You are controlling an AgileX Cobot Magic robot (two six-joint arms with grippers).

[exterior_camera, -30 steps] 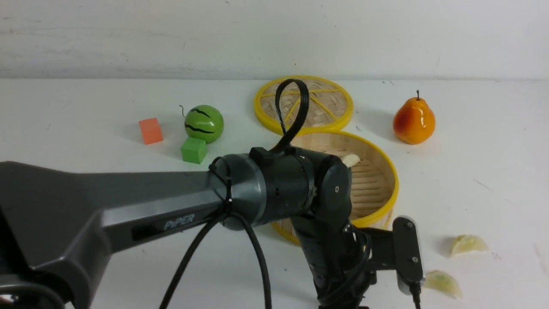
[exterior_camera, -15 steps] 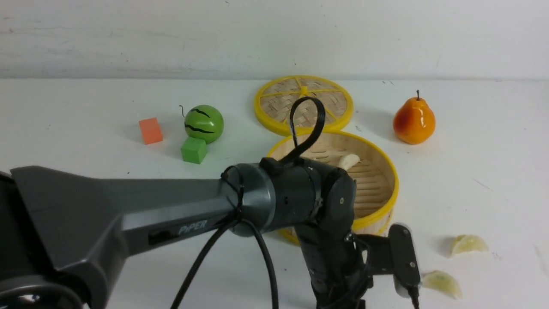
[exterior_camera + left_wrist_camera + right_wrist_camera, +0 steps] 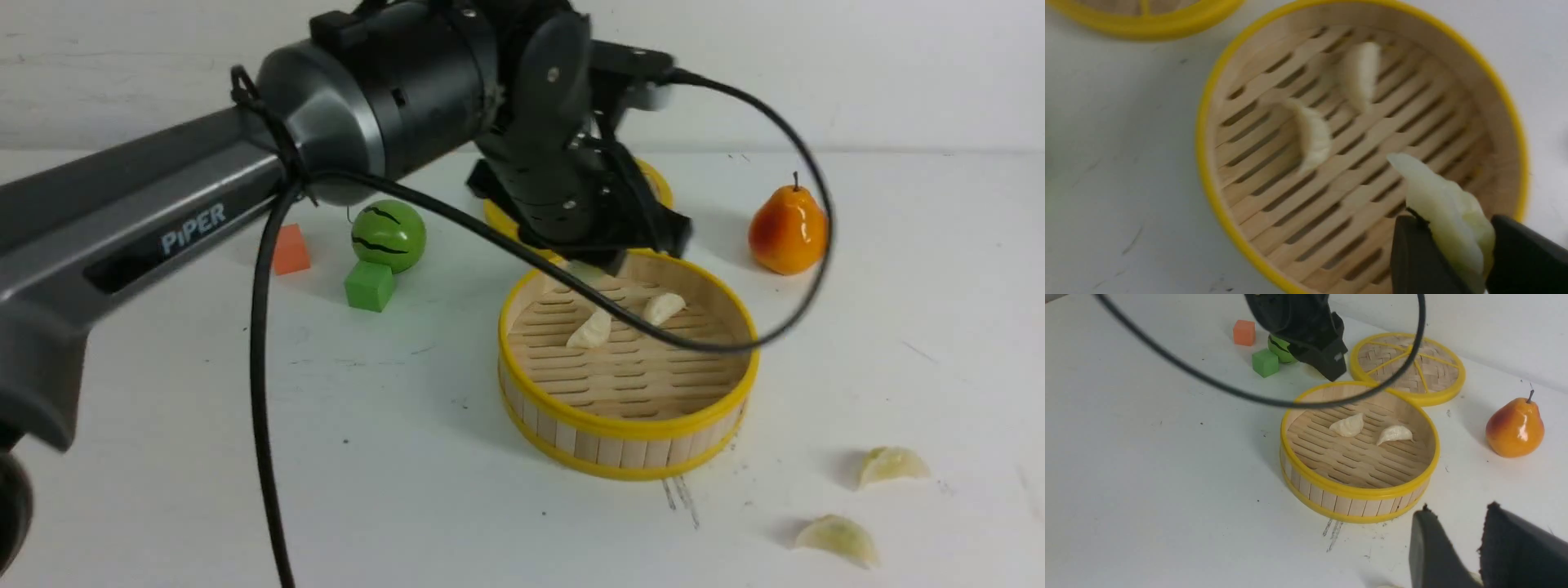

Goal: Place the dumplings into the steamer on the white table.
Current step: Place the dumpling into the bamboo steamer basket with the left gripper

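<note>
Dumplings [image 3: 589, 330]: two lie on the floor of the steamer [image 3: 629, 445] on the desk [image 3: 408, 490], and two more dumplings [image 3: 891, 465] lie on the desk off the steamer's right. Your left gripper [image 3: 1451, 222], above the steamer, is clamped on a fifth dumpling [image 3: 1429, 183]. Your right gripper [image 3: 1458, 508], well away from the steamer, has fingers apart, empty.

I worked at what looked like a lab test bench, not a kitchen. A bare, scuffed white table [image 3: 163, 457] spread beneath my left claw [image 3: 1453, 232], and a plain white wall [image 3: 898, 65] stood beyond it. The food was toy stuff: a glossy pear [image 3: 788, 229] to the claw's right, and a striped melon [image 3: 389, 235], a green block [image 3: 369, 285] and an orange block [image 3: 286, 249] to its left.
</note>
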